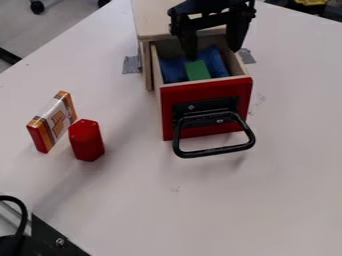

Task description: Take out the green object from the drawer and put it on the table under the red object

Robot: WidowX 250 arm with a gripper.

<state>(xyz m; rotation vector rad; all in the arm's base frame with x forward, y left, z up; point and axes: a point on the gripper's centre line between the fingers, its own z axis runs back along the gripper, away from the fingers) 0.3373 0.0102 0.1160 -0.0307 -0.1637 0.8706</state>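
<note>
One open drawer (172, 105), wooden with a red front and a black loop handle (216, 151), pulled out of a pale wooden cabinet (150, 22); landmark for all entries below. Contents: one green block (197, 70), the piece to be taken out, lying inside the drawer between areas of blue material (215, 62). One black robot hand (212, 55), pointing down over the rear part of the drawer, its two fingers spread apart with nothing pinched between them; the tip on the view's left shows just behind the green block. Whether that tip touches the block cannot be told.

One red block (87, 140), many-sided, on the bench (280, 200) to the left of the drawer in view. One flat packet (53, 121), white, orange and red, tilted in view, beside the red block on the side away from the drawer. Two grey tape patches (131, 64), one at either side of the drawer's rear part. One black cable (22, 215) and one dark metal bracket (57, 240), well apart from the drawer, at the near left corner.
</note>
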